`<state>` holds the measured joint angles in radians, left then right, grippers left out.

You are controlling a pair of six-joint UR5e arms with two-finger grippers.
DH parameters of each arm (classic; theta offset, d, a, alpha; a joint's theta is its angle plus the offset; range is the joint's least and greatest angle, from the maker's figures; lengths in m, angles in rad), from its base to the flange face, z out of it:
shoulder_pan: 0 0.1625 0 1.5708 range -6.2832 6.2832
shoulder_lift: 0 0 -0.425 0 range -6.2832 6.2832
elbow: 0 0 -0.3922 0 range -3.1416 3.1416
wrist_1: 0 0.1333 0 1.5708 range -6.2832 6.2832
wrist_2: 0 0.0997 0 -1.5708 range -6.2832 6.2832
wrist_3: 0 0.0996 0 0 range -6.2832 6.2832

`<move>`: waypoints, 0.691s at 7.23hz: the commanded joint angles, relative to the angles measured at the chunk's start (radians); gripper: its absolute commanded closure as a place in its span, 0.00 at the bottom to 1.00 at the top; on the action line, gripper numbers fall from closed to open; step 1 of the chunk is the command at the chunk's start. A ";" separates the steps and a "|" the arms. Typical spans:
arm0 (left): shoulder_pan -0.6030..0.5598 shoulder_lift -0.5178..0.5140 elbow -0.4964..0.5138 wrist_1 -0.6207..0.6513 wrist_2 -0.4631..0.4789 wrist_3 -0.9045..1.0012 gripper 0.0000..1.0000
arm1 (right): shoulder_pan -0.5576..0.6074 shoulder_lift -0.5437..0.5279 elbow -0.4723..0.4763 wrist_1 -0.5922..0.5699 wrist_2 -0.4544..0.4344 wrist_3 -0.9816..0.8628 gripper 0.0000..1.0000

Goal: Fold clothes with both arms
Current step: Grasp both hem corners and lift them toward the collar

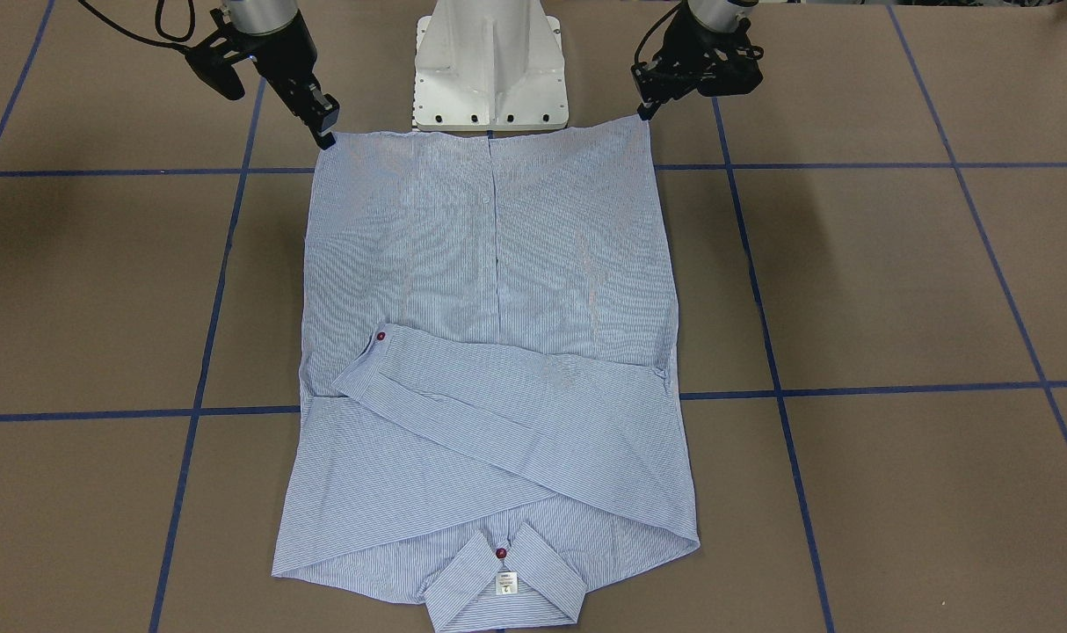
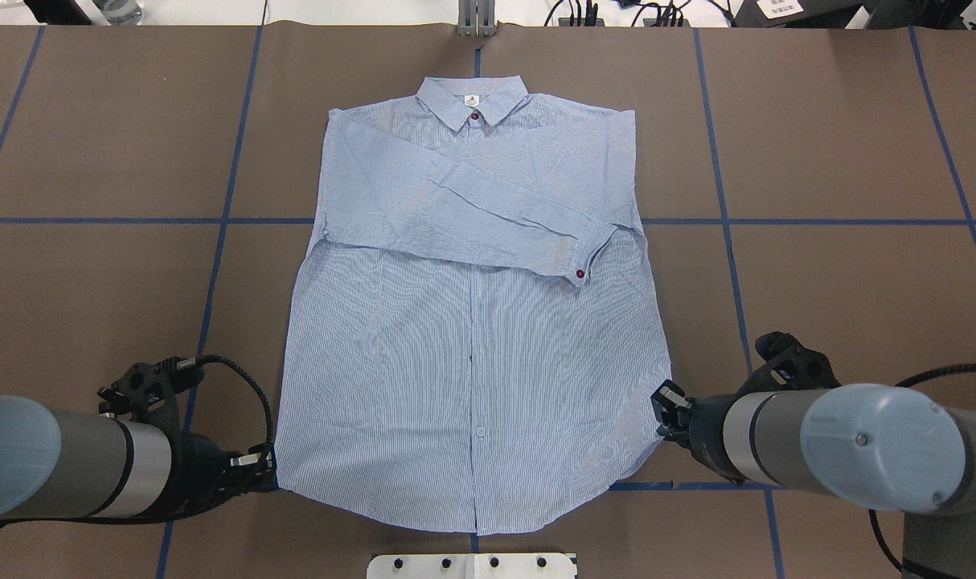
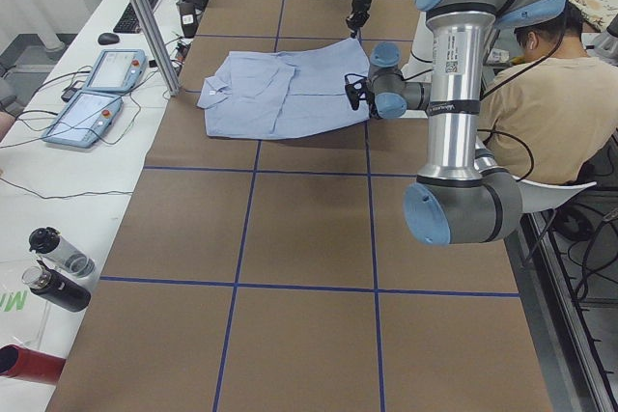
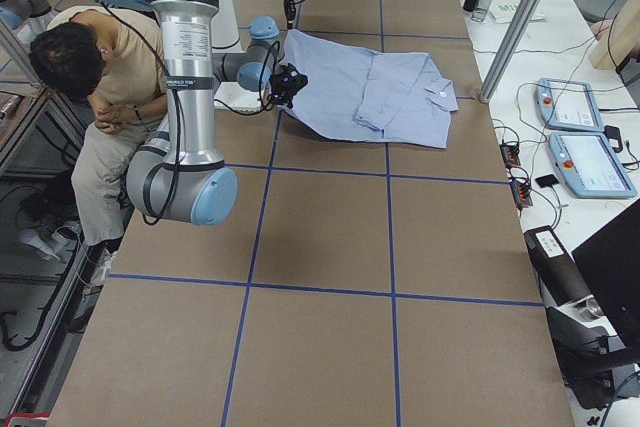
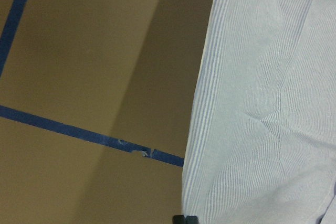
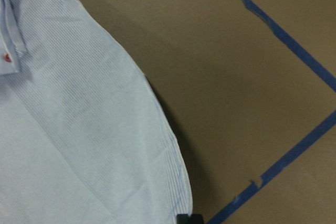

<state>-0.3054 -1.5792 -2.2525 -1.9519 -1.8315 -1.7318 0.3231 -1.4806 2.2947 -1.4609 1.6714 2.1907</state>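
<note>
The striped shirt [image 2: 472, 362] lies front up, its hem end lifted, in the middle of the tabletop [image 2: 818, 281]. Its collar [image 2: 472, 100] points to the edge far from the robot and its hem to the robot's edge. Both sleeves [image 2: 496, 217] are folded across the chest. The left arm's fingers [image 2: 256, 470] pinch the hem's left corner, and the right arm's fingers [image 2: 666, 402] pinch its right corner.

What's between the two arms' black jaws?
The striped shirt's lower half, button front up, fills that stretch, and its side edges reach both sets of jaws. The overhead view shows it best.
</note>
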 commanded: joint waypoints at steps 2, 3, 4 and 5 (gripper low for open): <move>-0.217 -0.080 0.089 0.007 -0.048 0.142 1.00 | 0.246 0.144 -0.137 -0.003 0.171 -0.029 1.00; -0.321 -0.116 0.134 0.007 -0.117 0.206 1.00 | 0.286 0.187 -0.197 -0.003 0.171 -0.086 1.00; -0.407 -0.183 0.216 0.005 -0.194 0.250 1.00 | 0.331 0.193 -0.230 -0.003 0.171 -0.132 1.00; -0.446 -0.252 0.285 0.007 -0.201 0.250 1.00 | 0.362 0.197 -0.245 -0.003 0.166 -0.170 1.00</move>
<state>-0.6710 -1.7458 -2.0594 -1.9459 -1.9896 -1.5097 0.6348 -1.2975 2.0855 -1.4634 1.8393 2.0763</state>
